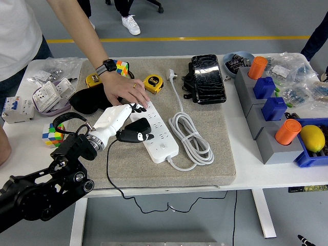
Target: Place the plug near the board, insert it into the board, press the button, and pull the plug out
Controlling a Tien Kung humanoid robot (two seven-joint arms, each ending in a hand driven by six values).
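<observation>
A: Where's the black plug (137,136)?
B: Pinched in the left robot hand (124,124), touching the left edge of the long white power strip (158,134) on the grey mat (205,171).
A: And the person?
B: Their hand (123,88) presses the strip's far end.

No legible text, label, brand, number or sign was visible on any object; all printing was too small to read.
</observation>
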